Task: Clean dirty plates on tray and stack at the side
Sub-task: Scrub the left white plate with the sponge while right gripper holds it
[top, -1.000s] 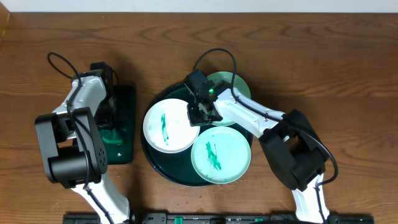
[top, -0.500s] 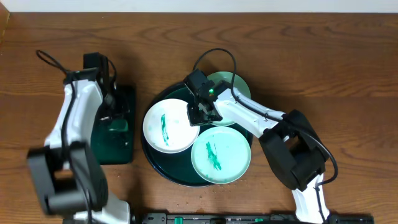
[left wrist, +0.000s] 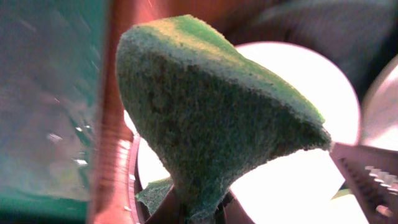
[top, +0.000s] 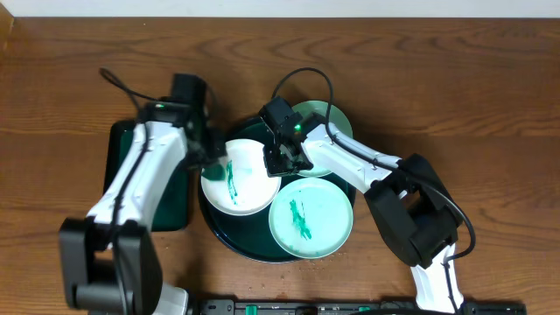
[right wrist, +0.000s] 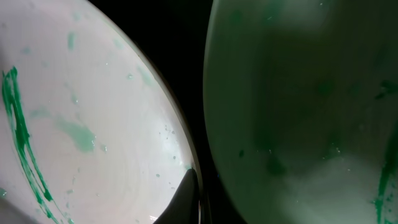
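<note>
The round dark tray (top: pixel 223 232) holds a white plate (top: pixel 236 179) with teal smears at the left. It also holds a pale turquoise plate (top: pixel 311 219) at the front and another (top: pixel 328 122) at the back. My left gripper (top: pixel 213 150) is shut on a green sponge (left wrist: pixel 211 118) and hovers over the white plate's (left wrist: pixel 298 74) upper left edge. My right gripper (top: pixel 278 159) is shut on the white plate's right rim. In the right wrist view one finger (right wrist: pixel 191 190) lies on the white plate (right wrist: pixel 93 112), beside the back turquoise plate (right wrist: pixel 298 106).
A rectangular dark green tray (top: pixel 173 208) lies left of the round tray, partly under my left arm, and shows in the left wrist view (left wrist: pixel 50 93). Bare wooden table (top: pixel 472 105) surrounds both trays.
My left arm has swung right from the rectangular tray to the white plate's left edge, carrying the sponge. The right arm and the plates have not moved.
</note>
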